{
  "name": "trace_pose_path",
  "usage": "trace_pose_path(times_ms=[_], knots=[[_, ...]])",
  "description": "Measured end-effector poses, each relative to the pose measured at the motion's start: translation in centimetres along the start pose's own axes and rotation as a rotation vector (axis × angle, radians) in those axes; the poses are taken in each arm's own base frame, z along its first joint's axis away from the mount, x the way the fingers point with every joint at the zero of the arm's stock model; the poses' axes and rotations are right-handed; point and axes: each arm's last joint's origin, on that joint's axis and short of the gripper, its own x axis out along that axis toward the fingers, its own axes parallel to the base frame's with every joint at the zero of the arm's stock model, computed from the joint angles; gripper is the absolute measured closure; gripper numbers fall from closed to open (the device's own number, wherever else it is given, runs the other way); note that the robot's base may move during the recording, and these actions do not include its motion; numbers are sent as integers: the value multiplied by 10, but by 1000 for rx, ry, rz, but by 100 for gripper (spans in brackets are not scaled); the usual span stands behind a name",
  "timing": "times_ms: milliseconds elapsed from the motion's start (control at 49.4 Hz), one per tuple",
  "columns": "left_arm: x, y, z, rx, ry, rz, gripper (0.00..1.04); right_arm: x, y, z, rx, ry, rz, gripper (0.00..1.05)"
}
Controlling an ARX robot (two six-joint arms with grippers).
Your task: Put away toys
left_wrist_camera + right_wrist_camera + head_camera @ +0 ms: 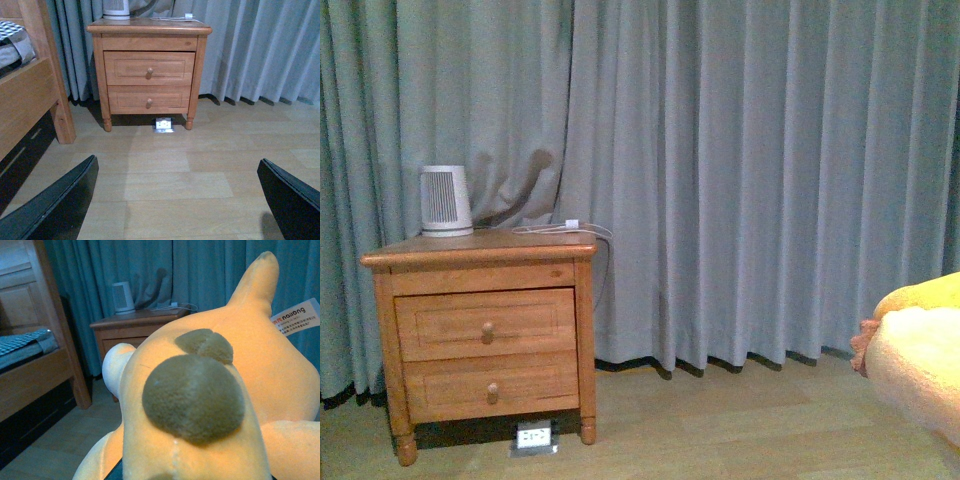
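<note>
Plush toy [250, 355] hides the right end effector, grip impossible to tell, probably carried toward the far-left nightstand [485, 320]; left end effector [177, 160] hangs released, empty.

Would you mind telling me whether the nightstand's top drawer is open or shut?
Shut. The top drawer lies flush with the nightstand frame in the left wrist view, with no gap.

All three views face the same nightstand [485, 310].
</note>
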Motion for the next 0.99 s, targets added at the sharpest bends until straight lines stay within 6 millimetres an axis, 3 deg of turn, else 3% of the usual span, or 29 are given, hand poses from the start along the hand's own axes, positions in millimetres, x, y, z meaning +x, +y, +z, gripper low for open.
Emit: trace_pose_path(times_ms=[991], knots=[[0, 0, 0, 0, -1, 2, 6, 0, 0, 0, 1, 0, -2, 87]])
